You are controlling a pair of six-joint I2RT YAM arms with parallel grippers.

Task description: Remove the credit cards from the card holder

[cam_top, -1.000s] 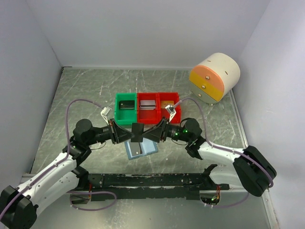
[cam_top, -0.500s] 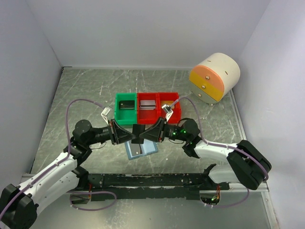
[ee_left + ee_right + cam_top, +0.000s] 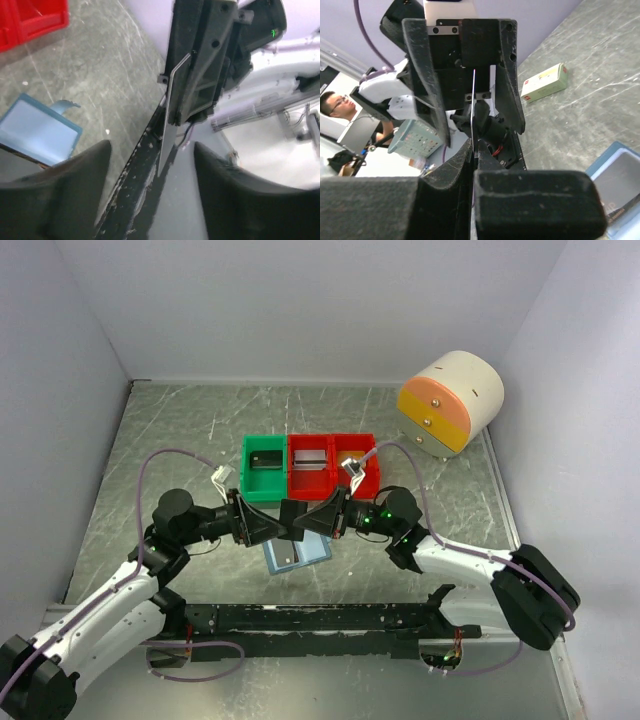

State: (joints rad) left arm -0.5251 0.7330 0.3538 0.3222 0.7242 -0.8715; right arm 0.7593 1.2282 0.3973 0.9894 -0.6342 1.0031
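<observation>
Since a second ago the grip has changed sides. My left pincer [image 3: 277, 524], clamped on the card then, now stands wide, and my right pincer [image 3: 313, 517], spread then, is closed on the card [image 3: 171, 112].

I count two pincers, one card in the air and one card holder [image 3: 318, 547]. I also count three bins, one green bin [image 3: 264, 444] and two red bins [image 3: 310, 443], plus one rounded drawer unit [image 3: 450, 400] at the upper right and one small cream-and-red box [image 3: 545, 82].

At frame centre in the overhead view, the card shows its broad black face between my right fingers. My left fingers are spread to either side of it, apart from it.

The card holder lies open on the table [image 3: 180, 440], just below both pincers in that view, light-blue inside up. A grey rectangle shows inside it; I cannot tell whether that is another card.
</observation>
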